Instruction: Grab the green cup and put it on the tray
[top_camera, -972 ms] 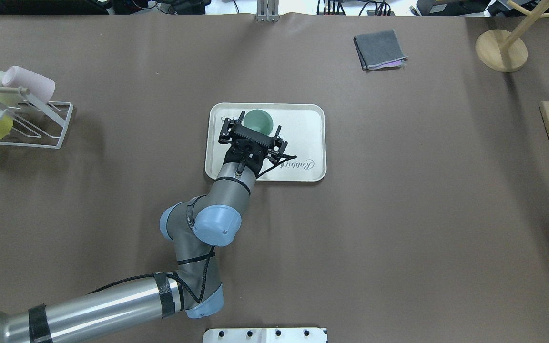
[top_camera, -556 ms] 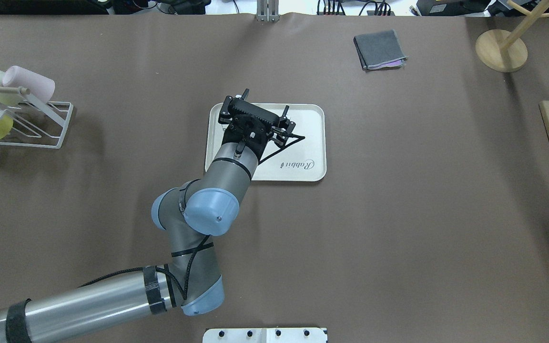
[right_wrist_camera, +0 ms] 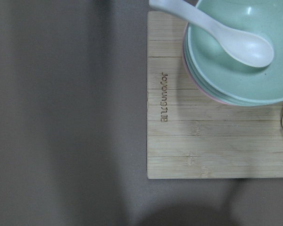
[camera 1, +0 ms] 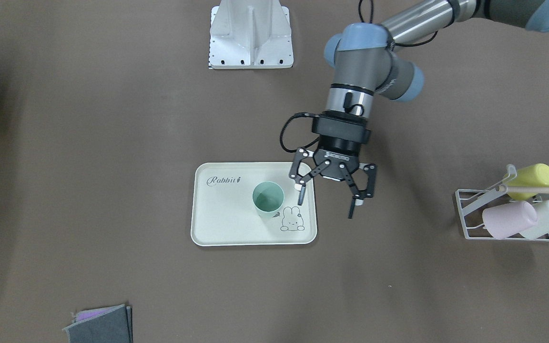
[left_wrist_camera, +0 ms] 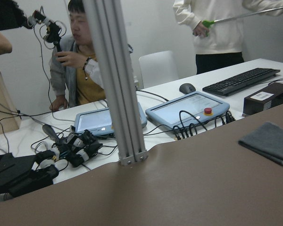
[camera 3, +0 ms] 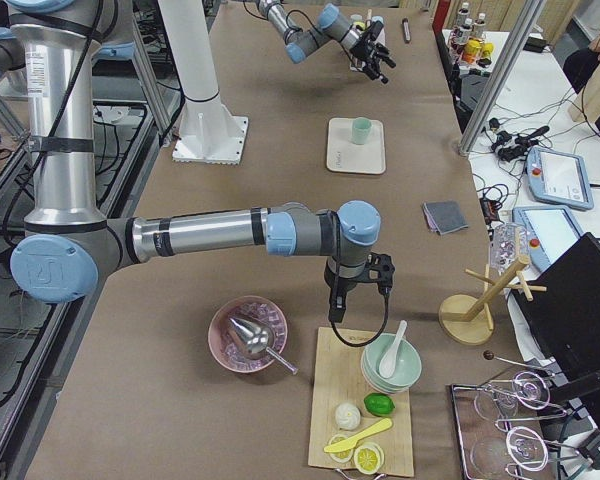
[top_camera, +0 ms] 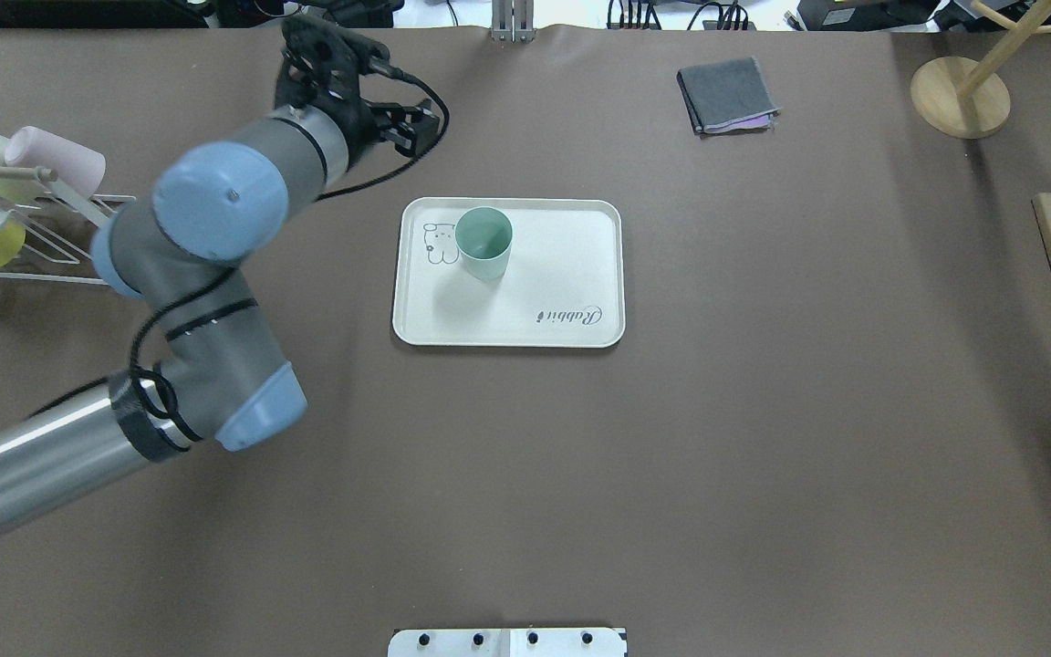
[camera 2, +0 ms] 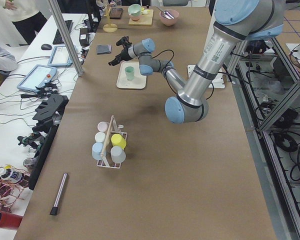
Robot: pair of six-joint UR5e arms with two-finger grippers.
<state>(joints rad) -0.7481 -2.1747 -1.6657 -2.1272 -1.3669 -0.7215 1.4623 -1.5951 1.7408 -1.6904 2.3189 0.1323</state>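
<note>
The green cup [top_camera: 483,243] stands upright on the cream tray [top_camera: 562,265], next to the bunny drawing; it also shows in the front view [camera 1: 268,200] on the tray [camera 1: 227,224]. My left gripper [camera 1: 327,206] is open and empty there, raised above the table and clear of the tray. In the overhead view the left gripper [top_camera: 357,87] is raised over the far table, left of the tray and well clear of the cup. My right gripper [camera 3: 355,290] shows only in the exterior right view, over a wooden board; it is open.
A wire rack of pastel cups [top_camera: 24,201] stands at the left. A folded grey cloth [top_camera: 728,94] and a wooden stand [top_camera: 959,96] sit at the far right. The wooden board [right_wrist_camera: 203,117] carries stacked bowls with a spoon [right_wrist_camera: 236,42].
My left gripper was down around the green cup on the tray. It has let go, risen and swung back and left. The cup stands alone on the tray.
</note>
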